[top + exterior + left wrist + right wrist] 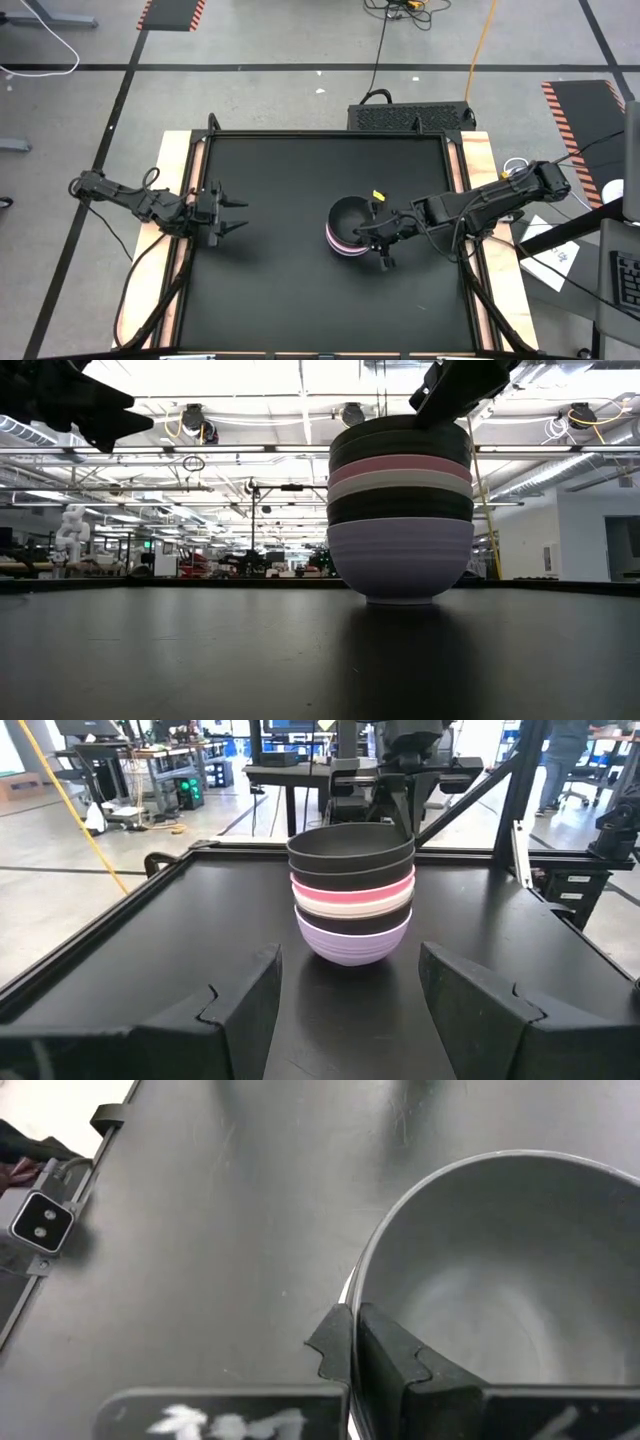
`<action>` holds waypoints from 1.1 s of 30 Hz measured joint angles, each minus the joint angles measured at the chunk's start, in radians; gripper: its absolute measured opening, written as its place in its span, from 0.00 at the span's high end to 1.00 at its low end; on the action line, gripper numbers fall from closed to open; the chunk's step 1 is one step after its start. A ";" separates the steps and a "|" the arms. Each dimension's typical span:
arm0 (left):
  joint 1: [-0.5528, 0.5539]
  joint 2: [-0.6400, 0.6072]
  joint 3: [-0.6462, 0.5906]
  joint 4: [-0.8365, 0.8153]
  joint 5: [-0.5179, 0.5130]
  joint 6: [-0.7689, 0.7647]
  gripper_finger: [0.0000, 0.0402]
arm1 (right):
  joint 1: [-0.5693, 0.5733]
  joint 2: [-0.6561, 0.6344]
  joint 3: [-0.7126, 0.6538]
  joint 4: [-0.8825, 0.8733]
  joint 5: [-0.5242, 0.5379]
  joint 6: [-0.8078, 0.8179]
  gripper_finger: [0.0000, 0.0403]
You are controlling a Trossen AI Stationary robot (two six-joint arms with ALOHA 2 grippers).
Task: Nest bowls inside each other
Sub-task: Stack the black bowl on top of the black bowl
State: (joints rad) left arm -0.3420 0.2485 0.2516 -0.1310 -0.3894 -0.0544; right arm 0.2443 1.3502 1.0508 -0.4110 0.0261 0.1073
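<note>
I see all the bowls in one stack (348, 229) on the black worktop (280, 290), a bit to the right of the middle. From the low view I count them from the bottom up: a lavender bowl (400, 560) sits on the worktop, then a black one (400, 505), a white one (400, 483), a pink one (400, 464), and two more black ones, with the top bowl (400, 428) highest. Each sits inside the one under it, and the stack stands straight.

My right gripper (378, 232) is at the stack's right side. In the right wrist view its fingers (385, 1350) pinch the rim of the top bowl (520, 1280). One finger is inside the bowl and the other is outside, with the thin rim between them. The fingers are pressed close, with just the rim in the gap. In the low view the right arm comes down to the top bowl's rim from above.

My left gripper (228, 215) waits near the left edge of the worktop, well apart from the stack. Its fingers (245, 1010) are spread wide and hold nothing. In the left wrist view the stack (352, 895) shows between them, far ahead.
</note>
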 joint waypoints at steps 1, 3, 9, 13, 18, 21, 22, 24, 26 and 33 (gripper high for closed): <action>0.000 0.000 0.000 0.000 0.000 0.000 0.40 | 0.000 0.000 -0.004 0.005 0.000 0.005 1.00; 0.000 0.000 0.000 0.000 0.000 0.000 0.40 | 0.000 -0.001 -0.021 0.025 0.000 0.011 1.00; 0.000 0.000 0.000 0.000 0.000 0.003 0.40 | 0.000 -0.004 -0.057 0.056 0.000 0.021 1.00; 0.000 0.000 0.000 0.000 0.000 0.003 0.40 | 0.000 -0.005 -0.061 0.060 -0.001 0.020 1.00; 0.000 0.000 0.000 0.000 0.000 0.002 0.40 | 0.000 -0.006 -0.062 0.064 -0.003 0.016 1.00; 0.000 0.000 0.000 0.000 0.000 0.002 0.40 | -0.002 -0.006 -0.063 0.064 -0.026 0.015 0.99; 0.000 0.000 0.000 0.000 0.000 0.002 0.40 | -0.003 -0.006 -0.063 0.064 -0.028 0.016 0.99; 0.000 0.000 0.000 0.000 0.000 0.002 0.40 | -0.003 -0.006 -0.063 0.064 -0.028 0.019 0.99; 0.000 0.000 0.000 0.000 0.000 0.001 0.40 | -0.003 -0.005 -0.063 0.067 -0.029 0.019 0.99; 0.000 0.000 0.000 0.000 0.000 0.010 0.40 | -0.003 -0.023 -0.068 0.100 -0.042 -0.002 0.90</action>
State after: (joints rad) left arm -0.3417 0.2483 0.2516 -0.1307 -0.3894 -0.0448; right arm 0.2417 1.3272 0.9833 -0.3111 -0.0157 0.1056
